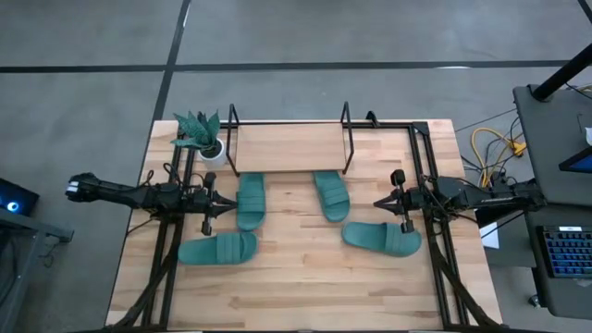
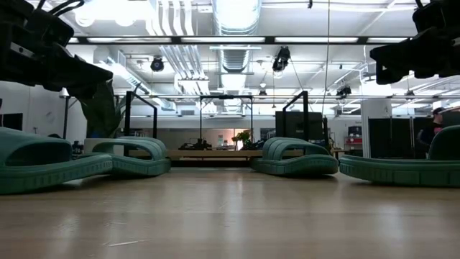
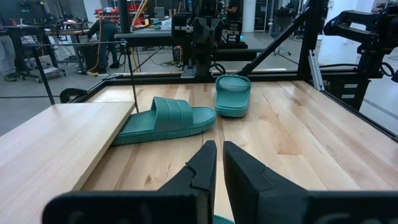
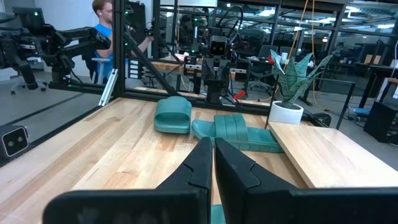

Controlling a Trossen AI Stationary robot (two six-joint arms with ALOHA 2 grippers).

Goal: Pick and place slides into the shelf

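Several teal slides lie sole-down on the wooden table. One slide point(image 1: 250, 201) and another point(image 1: 330, 195) lie just in front of the shelf point(image 1: 289, 148), a light board in a black wire frame at the far edge. A third slide point(image 1: 217, 249) lies crosswise toward the near left, and one more point(image 1: 382, 238) at the right. My left gripper point(image 1: 208, 202) hovers shut at the table's left side, above the table and beside the left slides. My right gripper point(image 1: 396, 199) hovers shut at the right side, well above the table and a little beyond the right slide. Neither touches anything.
A small potted plant point(image 1: 202, 137) in a white pot stands at the shelf's far left corner. Black frame rails point(image 1: 435, 231) run along both sides of the table. Bare wood point(image 1: 296, 277) lies across the near half. A person point(image 4: 106, 25) stands in the room beyond the table.
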